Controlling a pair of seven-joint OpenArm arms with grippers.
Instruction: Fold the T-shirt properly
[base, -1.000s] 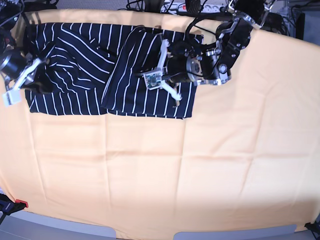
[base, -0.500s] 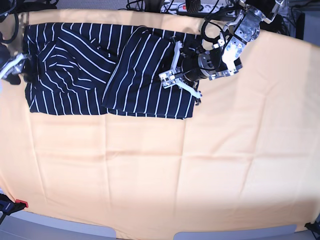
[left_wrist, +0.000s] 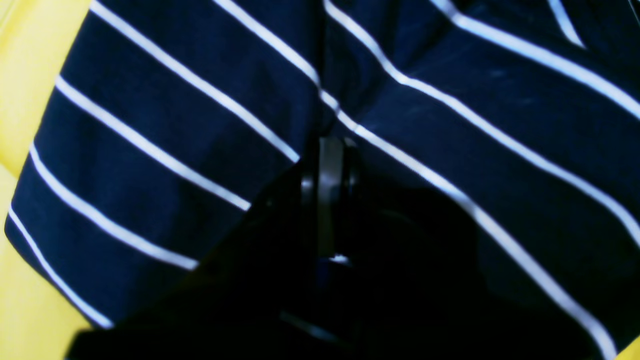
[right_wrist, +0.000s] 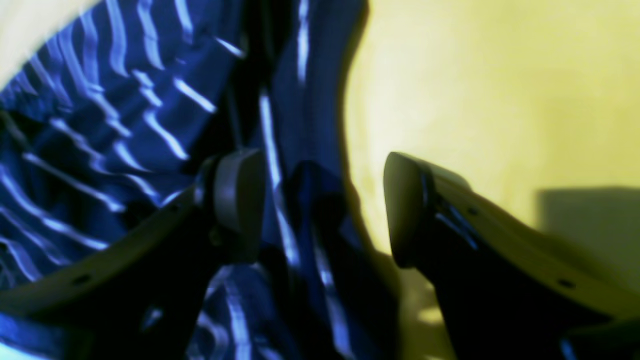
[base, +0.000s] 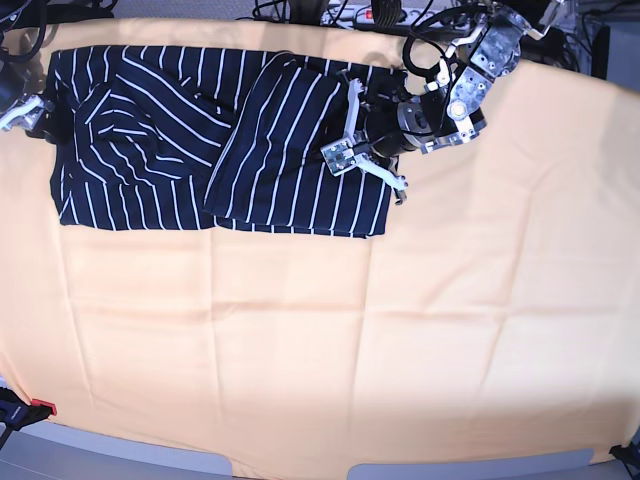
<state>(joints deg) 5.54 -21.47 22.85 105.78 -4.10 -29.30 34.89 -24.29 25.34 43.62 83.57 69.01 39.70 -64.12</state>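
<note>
Two pincers: right pincer (right_wrist: 320, 210) wide at T-shirt (base: 220, 140) edge; left pincer (left_wrist: 327, 165) closed over it.

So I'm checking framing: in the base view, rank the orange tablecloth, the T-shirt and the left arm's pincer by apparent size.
1. Orange tablecloth, far the largest.
2. T-shirt.
3. Left pincer, smallest, at the shirt's right edge.

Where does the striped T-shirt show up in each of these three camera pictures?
Base view: T-shirt lies across the upper left of the picture.
Left wrist view: it fills nearly the whole frame.
Right wrist view: it covers the left half, blurred.
Shared landmark: the yellow-orange tablecloth beside its edge.
</note>
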